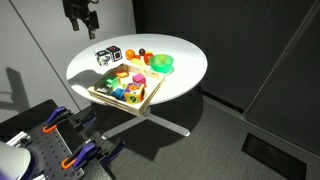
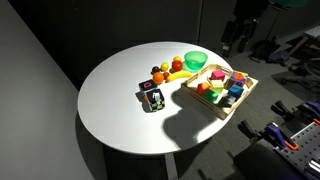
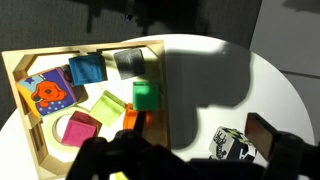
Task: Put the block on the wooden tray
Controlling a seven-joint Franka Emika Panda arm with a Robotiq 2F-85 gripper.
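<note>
The white block with dark marks (image 1: 103,57) sits on the round white table, touching or right beside a black cube (image 1: 116,51). It also shows in an exterior view (image 2: 155,102) and at the lower right of the wrist view (image 3: 230,144). The wooden tray (image 1: 148,99) holds several coloured toy pieces. It also shows in an exterior view (image 2: 247,88) and in the wrist view (image 3: 160,80). My gripper (image 1: 81,22) hangs high above the table, open and empty. It also shows in an exterior view (image 2: 236,38).
A green round bowl (image 1: 163,64) stands behind the tray, with small fruit toys (image 1: 140,56) beside it. The table (image 1: 185,75) is bare on its right part. Blue and orange clamps (image 1: 72,150) sit on my pegboard base.
</note>
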